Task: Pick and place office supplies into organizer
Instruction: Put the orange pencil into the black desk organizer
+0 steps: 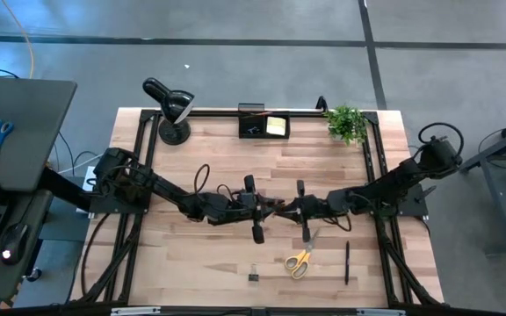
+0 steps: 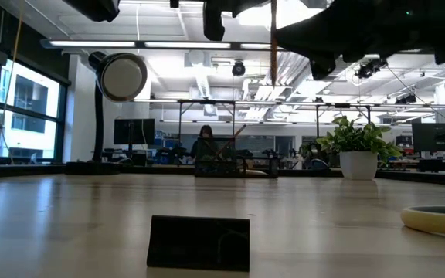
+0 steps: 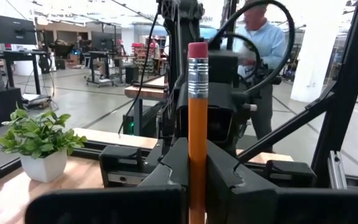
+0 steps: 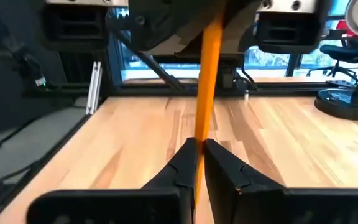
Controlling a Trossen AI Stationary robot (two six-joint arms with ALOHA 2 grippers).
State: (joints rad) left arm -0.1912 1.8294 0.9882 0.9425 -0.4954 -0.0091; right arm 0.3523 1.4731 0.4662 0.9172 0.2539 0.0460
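Observation:
An orange pencil [image 1: 278, 208] with a pink eraser end [image 3: 197, 50] is held above the table's middle, where my left gripper [image 1: 263, 209] and my right gripper [image 1: 290, 209] meet, both shut on it. In the low view the pencil [image 2: 273, 46] shows as an upright orange line below the two grippers. The black organizer [image 1: 263, 125] stands at the far edge with a yellow sticky-note pad [image 1: 277, 125] in it. Yellow-handled scissors [image 1: 299, 261], a black pen [image 1: 347, 263] and a black binder clip [image 1: 254, 276] lie on the near part of the table. My left gripper pinches the pencil's shaft [image 3: 197, 155] between its two fingers, which lie across it. The eraser end stands free above them. The pencil is clear of the table. My right gripper pinches the pencil's shaft [image 4: 199, 146] between its two fingers [image 4: 225, 165], coming level from the table's right and lying across it. From there the pencil runs up to the left gripper. It is lifted clear of the table.
A black desk lamp [image 1: 169, 105] stands at the far left corner and a potted plant [image 1: 347, 123] at the far right. The binder clip [image 2: 198, 243] sits close to the near edge. A person stands in the room beyond the table [image 3: 263, 43].

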